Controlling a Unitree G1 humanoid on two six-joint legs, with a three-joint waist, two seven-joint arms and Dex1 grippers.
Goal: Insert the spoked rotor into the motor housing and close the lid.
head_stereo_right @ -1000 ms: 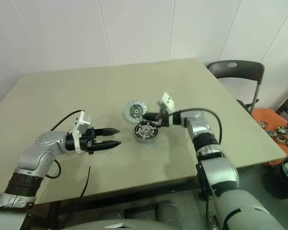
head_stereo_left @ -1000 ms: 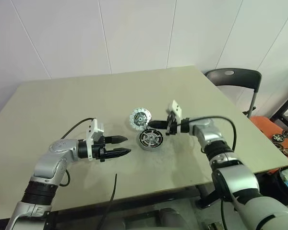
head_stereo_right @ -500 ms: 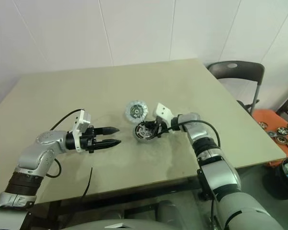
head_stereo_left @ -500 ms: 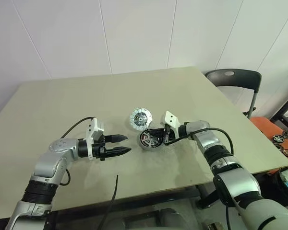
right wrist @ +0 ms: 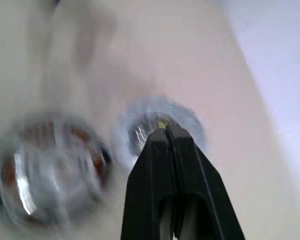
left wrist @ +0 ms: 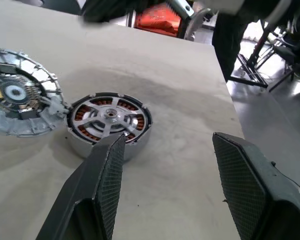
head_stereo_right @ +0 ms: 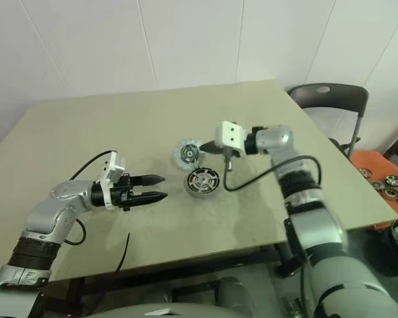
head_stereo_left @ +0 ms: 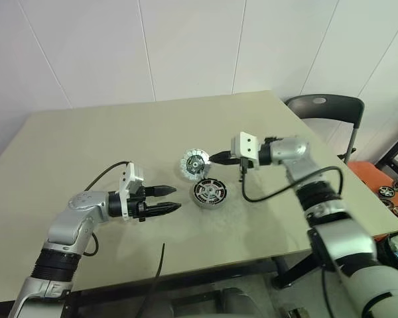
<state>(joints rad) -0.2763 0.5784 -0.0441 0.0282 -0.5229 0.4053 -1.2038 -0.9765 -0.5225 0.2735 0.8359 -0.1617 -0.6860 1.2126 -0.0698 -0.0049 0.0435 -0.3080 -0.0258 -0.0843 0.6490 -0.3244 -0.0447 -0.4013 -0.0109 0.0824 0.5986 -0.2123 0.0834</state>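
One motor housing (head_stereo_left: 208, 192) sits near the middle of the desk (head_stereo_left: 86, 146). The spoked rotor (left wrist: 109, 115) already rests inside it, its silver spokes lying over the copper windings. One lid (head_stereo_left: 194, 163) rests tilted on the desk at about 11 o'clock from the housing, its rim touching the housing's edge in the left wrist view.

The right end effector (head_stereo_left: 219, 158) has its fingers pressed together and holds nothing. Its tip hangs above the desk just beside the lid, at the lid's 3 o'clock. The left end effector (head_stereo_left: 169, 199) is spread and empty, and it points at the housing from the housing's 9 o'clock, a little apart from it.

By my reading, insertion is done and closing the lid is what remains.

- **Blocked grasp:** the right fingers would have to part before any grasp. If they come down closed they would only shove the lid across the desk.
- **Knocked housing:** because the lid touches the housing, a push on the lid could slide or tip the housing (and perhaps unseat the rotor).
- **Skewed lid:** a lid set down tilted could catch on the housing rim and fail to close.

Count: one housing, one rotor, one lid, two end effectors. One dark chair (head_stereo_left: 322, 109) stands beyond the desk at 2 o'clock.
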